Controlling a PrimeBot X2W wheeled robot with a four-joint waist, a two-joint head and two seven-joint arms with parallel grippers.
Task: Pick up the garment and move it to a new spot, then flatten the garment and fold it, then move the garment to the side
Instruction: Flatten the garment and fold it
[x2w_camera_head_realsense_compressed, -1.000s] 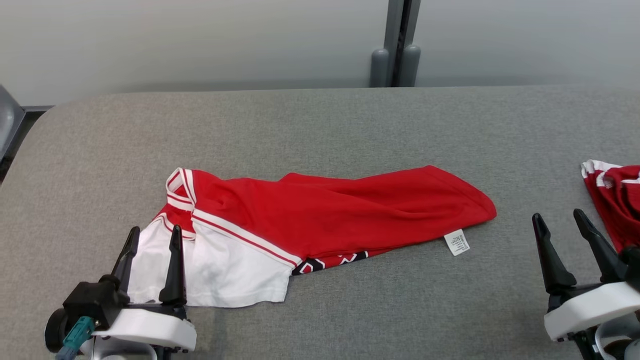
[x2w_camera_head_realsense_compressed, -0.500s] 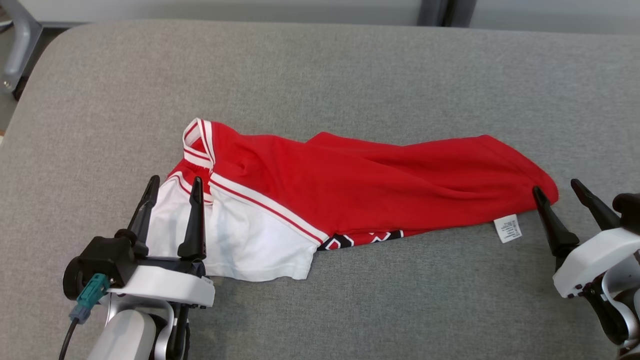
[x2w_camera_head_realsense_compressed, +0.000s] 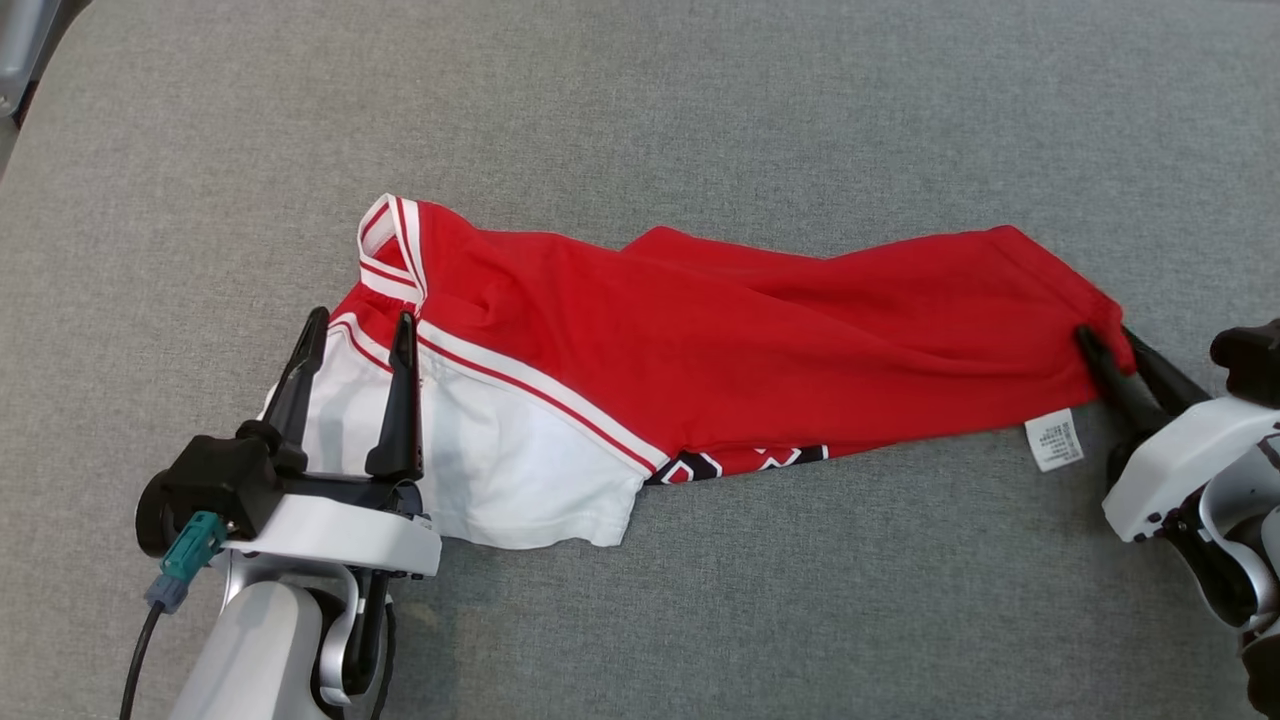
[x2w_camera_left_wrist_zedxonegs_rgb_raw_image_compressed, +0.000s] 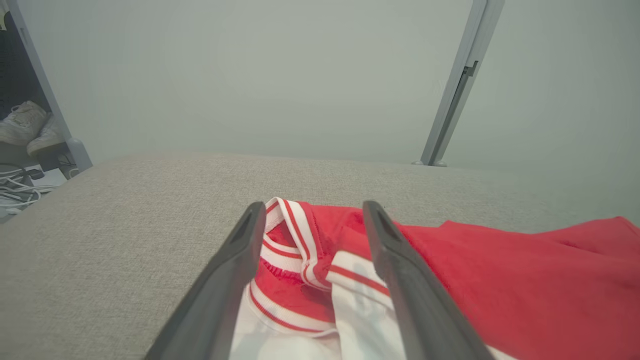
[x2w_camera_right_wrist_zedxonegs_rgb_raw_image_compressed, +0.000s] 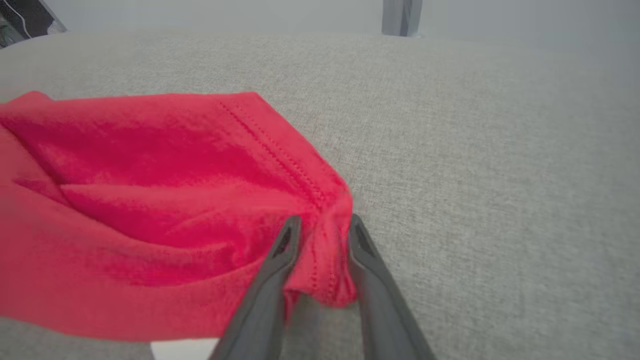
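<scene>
Head view: looks straight down on a grey padded surface, with the garment sprawled across the middle, roughly 9 o'clock to 3 o'clock.
garment: mostly red, with a white panel and red-and-white striped trim at the 9 o'clock end, plus black-and-white lettering peeking out along the 6 o'clock edge. Pretty rumpled, nowhere near flat.
care tag: small and white, pokes out onto the grey at the garment's 4 o'clock corner, just beside the right fingers.
left gripper: parked at 8 o'clock, pointing toward 12, spread wide over the white panel and grasping nothing. Can't tell if it touches the cloth.
right gripper: comes in from 3 o'clock, pointing toward 10, closing on the red hem corner.
left wrist view: shows the striped trim sitting between the spread fingers, with red cloth off toward 3 o'clock. Also catches a pale wall behind, a grey post at 1 o'clock and shoes at 9 o'clock.
right wrist view: shows the stitched hem bunched up between both fingers and touching each, with the rest of the red trailing off toward 9 o'clock.
</scene>
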